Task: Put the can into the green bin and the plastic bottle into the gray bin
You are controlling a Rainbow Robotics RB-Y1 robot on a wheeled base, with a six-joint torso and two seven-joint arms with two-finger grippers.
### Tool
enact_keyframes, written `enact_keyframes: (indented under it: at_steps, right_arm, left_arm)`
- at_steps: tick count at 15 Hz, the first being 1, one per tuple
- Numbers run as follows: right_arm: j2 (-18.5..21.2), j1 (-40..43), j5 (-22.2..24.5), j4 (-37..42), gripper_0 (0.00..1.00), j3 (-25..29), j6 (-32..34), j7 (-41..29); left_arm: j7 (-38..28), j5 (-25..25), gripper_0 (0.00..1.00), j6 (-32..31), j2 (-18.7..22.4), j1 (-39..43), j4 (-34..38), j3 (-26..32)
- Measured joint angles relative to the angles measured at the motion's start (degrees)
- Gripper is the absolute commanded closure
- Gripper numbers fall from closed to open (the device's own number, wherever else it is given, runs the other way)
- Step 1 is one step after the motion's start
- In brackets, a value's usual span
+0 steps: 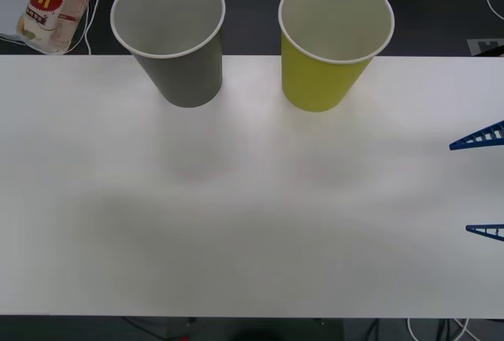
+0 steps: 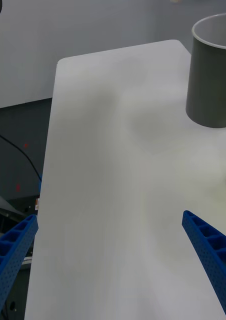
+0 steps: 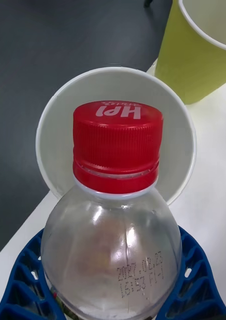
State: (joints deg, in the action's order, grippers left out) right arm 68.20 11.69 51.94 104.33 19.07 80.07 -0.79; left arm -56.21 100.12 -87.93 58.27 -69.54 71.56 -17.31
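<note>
I am holding the plastic bottle [image 3: 113, 210] in my left pincer [image 3: 113, 295], its blue fingers [image 3: 23, 280] closing around the clear body below the red cap, and it is hanging off the table's [image 1: 252, 223] far left corner, beside the gray bin [image 1: 169, 34]. In the left wrist view the cap is lining up over that bin's white mouth. The gray bin and the green bin [image 1: 335, 38] are standing upright, side by side but apart, along the far edge. My right pincer [image 1: 482, 185] is waiting at the right edge, fingers spread wide and gripping nothing
</note>
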Motion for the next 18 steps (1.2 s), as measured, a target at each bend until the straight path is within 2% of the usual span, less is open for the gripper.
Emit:
enact_keyframes:
  at_steps: [9, 13, 18]
  right_arm:
    - [0.0, 0.0, 0.0, 0.0, 0.00, 0.0, 0.0, 0.0]
    - [0.0, 0.0, 0.0, 0.0, 0.00, 0.0, 0.0, 0.0]
    - [0.0, 0.0, 0.0, 0.0, 0.00, 0.0, 0.0, 0.0]
  left_arm:
    - [1.1, 2.0, 1.00, -0.1, -7.7, -16.8, -14.8, -14.6]
    - [2.0, 3.4, 1.00, -0.1, -12.1, -22.1, -21.8, -17.4]
    - [2.1, 5.7, 1.00, 1.5, -17.2, -26.1, -28.3, -17.4]
